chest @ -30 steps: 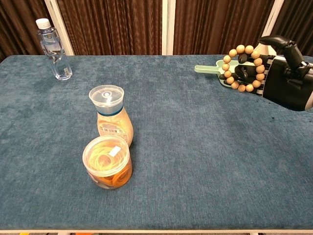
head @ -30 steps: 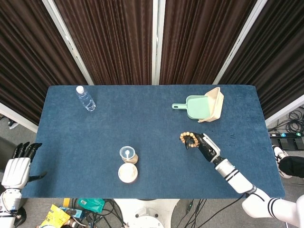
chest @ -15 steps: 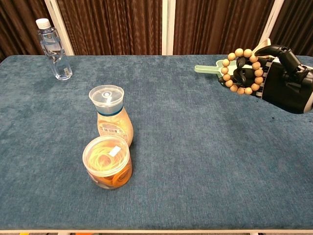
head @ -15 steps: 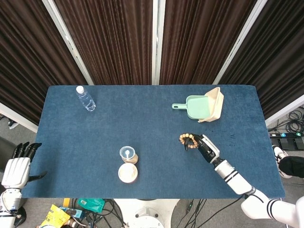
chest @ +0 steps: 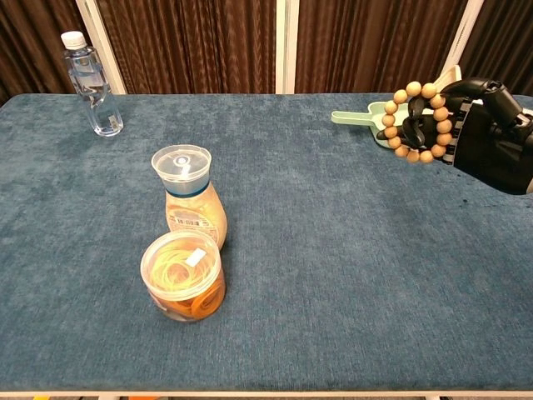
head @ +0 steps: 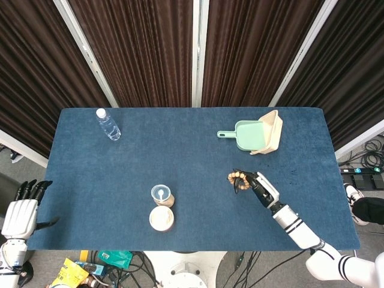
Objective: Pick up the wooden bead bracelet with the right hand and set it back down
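My right hand (head: 258, 185) (chest: 479, 133) holds the wooden bead bracelet (head: 238, 180) (chest: 414, 122) above the blue table (head: 198, 198) at the right. The bead ring hangs around the black fingertips, clear of the cloth in the chest view. My left hand (head: 23, 212) rests off the table's left edge with its fingers apart and nothing in it; the chest view does not show it.
A green dustpan with a beige tray (head: 256, 134) (chest: 366, 116) lies behind the right hand. A water bottle (head: 108, 124) (chest: 92, 83) stands far left. A lidded jar (head: 162, 195) (chest: 191, 197) and a tub of rubber bands (head: 161, 218) (chest: 182, 276) stand front centre.
The right hand with the bracelet has drifted slightly toward the table's near edge and a little right. The left hand has not moved.
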`<state>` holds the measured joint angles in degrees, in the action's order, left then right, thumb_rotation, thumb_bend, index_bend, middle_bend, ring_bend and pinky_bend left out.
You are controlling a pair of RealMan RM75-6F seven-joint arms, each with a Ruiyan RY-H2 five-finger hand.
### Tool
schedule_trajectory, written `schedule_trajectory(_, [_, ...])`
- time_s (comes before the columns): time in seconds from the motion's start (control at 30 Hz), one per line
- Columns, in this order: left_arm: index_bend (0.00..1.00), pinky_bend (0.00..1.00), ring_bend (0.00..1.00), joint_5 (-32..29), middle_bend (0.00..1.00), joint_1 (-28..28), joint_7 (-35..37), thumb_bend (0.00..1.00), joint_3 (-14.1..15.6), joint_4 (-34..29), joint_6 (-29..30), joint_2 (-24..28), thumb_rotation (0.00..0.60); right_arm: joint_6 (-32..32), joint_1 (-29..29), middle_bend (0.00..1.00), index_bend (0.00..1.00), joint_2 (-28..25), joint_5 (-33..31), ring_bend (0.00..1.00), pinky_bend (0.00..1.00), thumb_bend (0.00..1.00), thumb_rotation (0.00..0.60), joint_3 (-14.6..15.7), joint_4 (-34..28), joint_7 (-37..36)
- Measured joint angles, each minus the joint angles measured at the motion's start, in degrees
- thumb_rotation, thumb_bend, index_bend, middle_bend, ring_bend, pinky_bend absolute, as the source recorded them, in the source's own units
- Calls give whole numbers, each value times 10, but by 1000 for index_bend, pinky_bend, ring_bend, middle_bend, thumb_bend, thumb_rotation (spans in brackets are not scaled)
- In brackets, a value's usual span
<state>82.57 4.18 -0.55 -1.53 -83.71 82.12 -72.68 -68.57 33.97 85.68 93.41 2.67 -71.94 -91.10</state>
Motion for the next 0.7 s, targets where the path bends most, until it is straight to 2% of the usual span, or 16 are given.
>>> schedule_trajectory(0.17, [141,0,45,2,131,0,-2,21,0,-1,1,0,600,-25,-4,629,555,2,18,266,0,902,211,3,19,-3])
schedule_trajectory(0.37, [141,0,45,2,131,0,-1,21,1,0,0,0,600,-39,-4,555,432,1,36,222,0,993,196,11,36,-26])
schedule_trajectory(0.4, [140,0,45,2,131,1,-2,21,0,-1,-1,0,600,-40,-4,547,408,1,38,217,0,939,173,13,39,-31])
schedule_trajectory(0.43, [140,0,45,2,131,2,-3,21,0,-1,-2,0,600,-41,-3,544,390,0,41,216,0,827,149,15,40,-39])
schedule_trajectory(0.53, [141,0,45,0,131,4,-6,21,-2,-3,-5,0,600,-39,0,545,376,-1,44,216,0,407,128,21,42,-68])
schedule_trajectory(0.6, [141,0,45,0,131,5,-8,22,-2,-4,-6,1,600,-36,3,558,387,-2,45,220,0,261,129,24,42,-91])
schedule_trajectory(0.7, [140,0,45,0,131,5,-9,21,-2,-6,-6,2,600,-30,7,595,442,-4,45,232,0,211,129,29,41,-129])
